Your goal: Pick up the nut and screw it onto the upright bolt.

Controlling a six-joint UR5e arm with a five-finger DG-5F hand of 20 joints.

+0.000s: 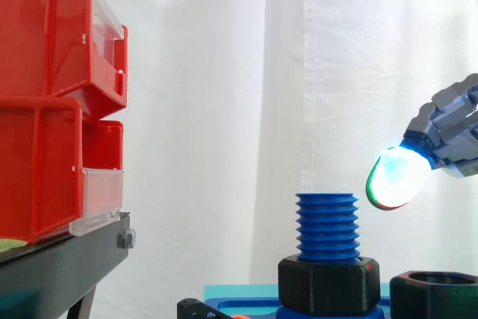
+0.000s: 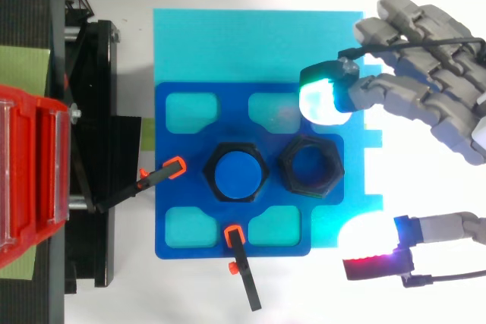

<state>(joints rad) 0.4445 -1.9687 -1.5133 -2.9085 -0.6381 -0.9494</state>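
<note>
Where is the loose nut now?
Top view: the loose nut lies on the blue plate, immediately right of the upright bolt; in the side view, lower right corner.

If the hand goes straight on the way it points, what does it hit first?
Probably the threaded top of the bolt. The hand points left at about that height, above the loose nut. From above, though, its lit fingers run either side of the bolt, so they may pass clear.
</note>
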